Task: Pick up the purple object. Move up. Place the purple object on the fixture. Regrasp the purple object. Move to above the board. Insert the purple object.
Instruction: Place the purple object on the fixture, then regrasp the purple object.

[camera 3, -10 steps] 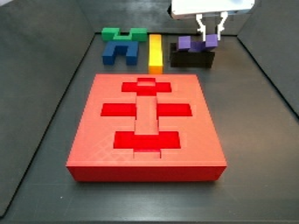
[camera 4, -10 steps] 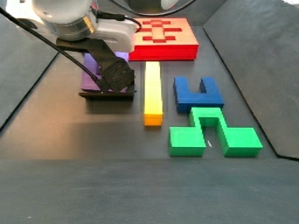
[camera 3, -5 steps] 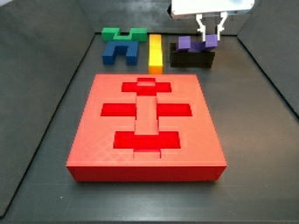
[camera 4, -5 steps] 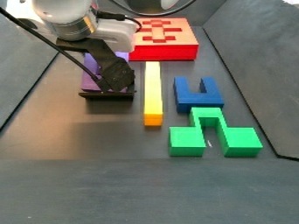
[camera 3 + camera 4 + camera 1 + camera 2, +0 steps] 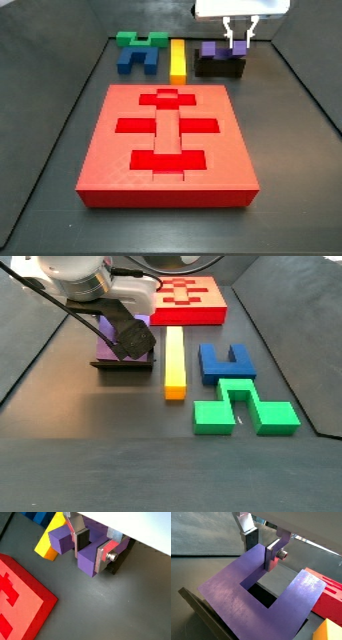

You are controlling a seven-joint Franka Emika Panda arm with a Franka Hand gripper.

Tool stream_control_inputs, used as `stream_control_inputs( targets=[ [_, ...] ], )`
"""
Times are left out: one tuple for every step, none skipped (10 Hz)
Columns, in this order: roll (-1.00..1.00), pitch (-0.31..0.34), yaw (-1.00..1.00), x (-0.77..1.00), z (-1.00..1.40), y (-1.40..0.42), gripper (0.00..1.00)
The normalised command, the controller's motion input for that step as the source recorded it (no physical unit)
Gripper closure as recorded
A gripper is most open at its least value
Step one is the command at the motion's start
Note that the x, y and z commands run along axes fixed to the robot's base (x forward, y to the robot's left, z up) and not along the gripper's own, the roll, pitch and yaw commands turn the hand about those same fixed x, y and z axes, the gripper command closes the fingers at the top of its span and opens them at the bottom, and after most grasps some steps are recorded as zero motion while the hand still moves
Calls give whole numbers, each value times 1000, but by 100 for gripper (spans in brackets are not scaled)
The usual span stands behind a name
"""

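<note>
- Tool [image 5: 88, 548] sits at the upper right of a side view [image 5: 238, 38], directly over the fixture [image 5: 221, 68] at the far end of the tabletop [image 5: 54, 150].
- Purple object [image 5: 223, 49] rests on the fixture, beside the yellow bar [image 5: 178, 58]; the board [image 5: 167, 145] lies well apart, filling the frame's centre.
- In a wrist view the fingers [image 5: 105, 556] straddle one purple prong [image 5: 89, 559]; the silver plates look pressed against it, narrow set. Judged: the regrasp step is in hand.
- Close wrist view shows the purple object [image 5: 261, 607] as a broad U, with one finger [image 5: 273, 554] down in its slot.
- Whether the pads bear full force cannot be told.
- To do this step well: keep the prong centred between the pads and square to the plates, so the piece does not twist on lifting.
- Lift straight up off the fixture before travelling; a sideways drag could catch on the fixture's step.
- Blue block [image 5: 131, 59] and green block [image 5: 140, 41] at upper left stay clear of the path to the board.
</note>
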Motion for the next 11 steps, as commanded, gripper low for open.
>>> stream_control_inputs(
  targets=[
    [0,0,0,0,0,0,0],
    [37,-31,0,286,0,97,0],
    [49,-214,0,320,0,186,0],
    [97,-331,0,306,49,157,0],
    [263,-277,0,174,117,131,0],
    [546,-103,0,0,137,109,0],
    [823,0,0,-163,114,31,0],
    [1000,0,0,-194,94,0,0],
    [1000,17,0,-163,17,0,0],
    [1000,0,0,0,0,0,0],
    [1000,0,0,17,0,0,0]
  ],
)
